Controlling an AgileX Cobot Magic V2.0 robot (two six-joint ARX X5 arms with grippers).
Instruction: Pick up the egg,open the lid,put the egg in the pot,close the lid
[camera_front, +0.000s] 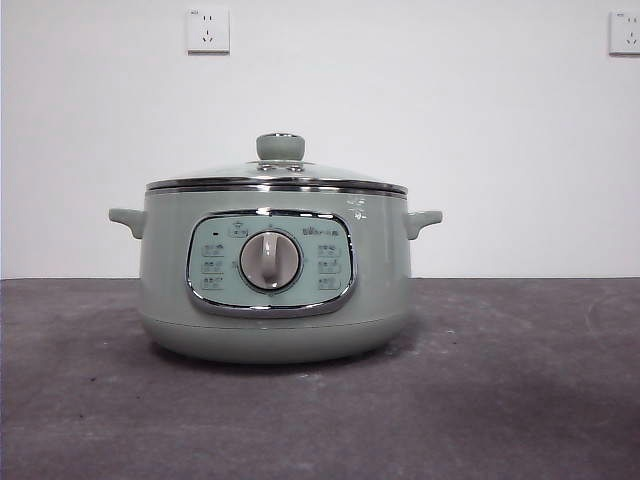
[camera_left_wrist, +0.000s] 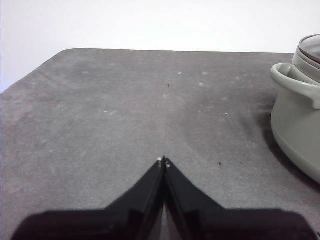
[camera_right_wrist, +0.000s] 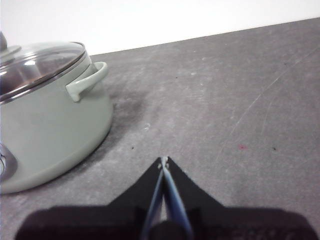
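One pot (camera_front: 275, 290), sage-green and round, sits on the dark grey table (camera_front: 520, 400) with its glass lid (camera_front: 277, 175) on, chrome rim seated all the way round and the little green knob (camera_front: 280, 146) up top. Front view gives you the chrome-framed panel (camera_front: 270, 263) with one dial in the middle and both side handles, one per side; neither wrist view shows the panel properly. Left gripper (camera_left_wrist: 163, 161) has its jaws pressed together, nothing in them, low over bare table, with the pot off to one side of it and well apart, just a handle, a slice of lid and part of its side in frame. Right gripper (camera_right_wrist: 164, 161) is the same deal, jaws closed and empty, pot (camera_right_wrist: 50, 125) near it on its other side, and here you can look down through the glass, though what's inside is too murky to call. Two wall sockets (camera_front: 208, 29) behind. Can't spot the egg in any view.
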